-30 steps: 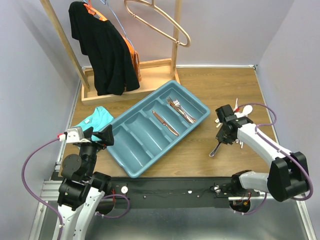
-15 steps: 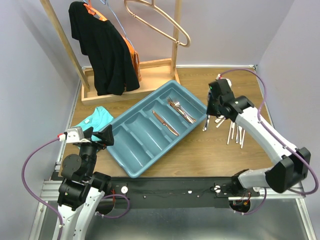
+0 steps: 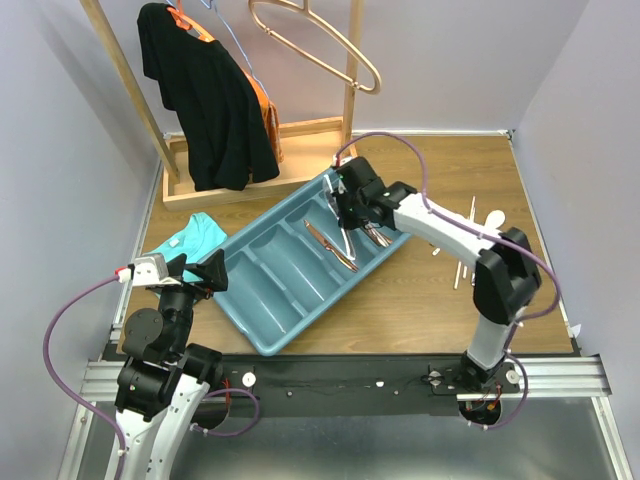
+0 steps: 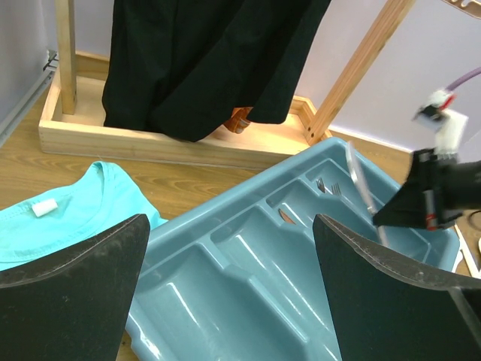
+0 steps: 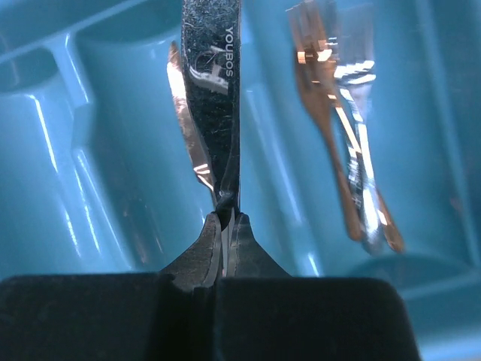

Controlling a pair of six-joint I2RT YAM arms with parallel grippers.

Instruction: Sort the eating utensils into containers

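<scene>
Clearly "YOUBOS" on knife (image 5: pixel 213 75) in rt end effector (image 5: pixel 224 222), over tray (image 5: pixel 113 120).

My left arm (image 3: pixel 160 335) and right arm (image 3: pixel 440 225) are white shells with black joints, each trailing a lilac cable (image 3: pixel 46 350). Left claw (image 4: pixel 231 226) and right claw (image 5: pixel 224 222) are matte black.

Seemingly "YOUBOS" on knife blade (image 5: pixel 213 90)

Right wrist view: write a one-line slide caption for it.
Jaws shut on a silver knife, held over the teal tray compartment with a coppery knife; forks lie in the next one.
</scene>
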